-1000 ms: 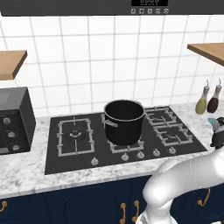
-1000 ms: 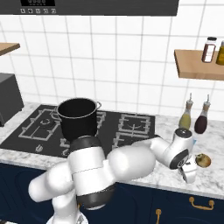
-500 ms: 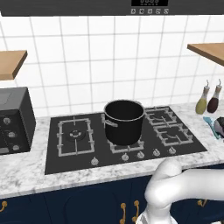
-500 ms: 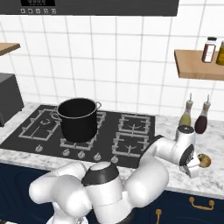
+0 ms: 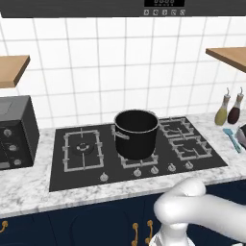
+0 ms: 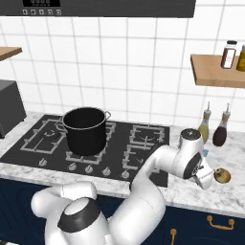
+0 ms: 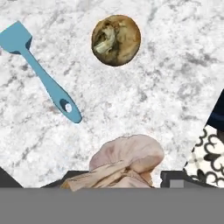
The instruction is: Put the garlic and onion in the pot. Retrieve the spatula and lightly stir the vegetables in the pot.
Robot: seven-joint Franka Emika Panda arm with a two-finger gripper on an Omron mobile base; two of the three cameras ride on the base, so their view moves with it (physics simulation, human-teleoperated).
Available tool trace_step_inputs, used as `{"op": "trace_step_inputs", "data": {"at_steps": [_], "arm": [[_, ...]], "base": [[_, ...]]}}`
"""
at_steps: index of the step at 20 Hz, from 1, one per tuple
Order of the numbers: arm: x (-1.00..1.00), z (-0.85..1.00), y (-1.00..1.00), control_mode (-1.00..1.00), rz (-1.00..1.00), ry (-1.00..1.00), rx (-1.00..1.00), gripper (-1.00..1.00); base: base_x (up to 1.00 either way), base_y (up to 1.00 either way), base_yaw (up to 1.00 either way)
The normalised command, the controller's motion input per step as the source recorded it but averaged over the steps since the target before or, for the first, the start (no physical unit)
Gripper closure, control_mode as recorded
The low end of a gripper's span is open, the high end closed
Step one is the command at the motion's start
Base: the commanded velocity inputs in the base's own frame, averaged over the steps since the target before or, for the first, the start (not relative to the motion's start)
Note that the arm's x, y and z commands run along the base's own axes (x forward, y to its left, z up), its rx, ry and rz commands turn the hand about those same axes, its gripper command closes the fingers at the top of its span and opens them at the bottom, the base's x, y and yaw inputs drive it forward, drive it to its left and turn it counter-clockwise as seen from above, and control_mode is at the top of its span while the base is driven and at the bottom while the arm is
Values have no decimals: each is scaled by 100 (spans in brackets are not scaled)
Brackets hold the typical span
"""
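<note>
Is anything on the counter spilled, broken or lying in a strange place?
Nothing stands out. The pot stands upright on the stove. On the marble counter, the blue spatula lies flat, the brown onion sits apart from it, and the pale garlic lies between the gripper's fingers. No spill or damage shows.

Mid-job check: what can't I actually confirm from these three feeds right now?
- Gripper grip: in the hand view the garlic sits between the fingertips; contact can't be told.
- Pot interior: both base views show only darkness past the rim.
- Spatula: near the left base view's right edge.
- Onion: small, just right of the hand in the right base view.
</note>
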Motion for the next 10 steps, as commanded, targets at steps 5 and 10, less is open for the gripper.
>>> {"op": "trace_step_inputs", "data": {"at_steps": [5,10], "arm": [[-34,43,100,-100,29,-7,-22,100],[7,53,100,-100,32,0,-4,100]], "base": [[0,0,0],[0,0,0]]}}
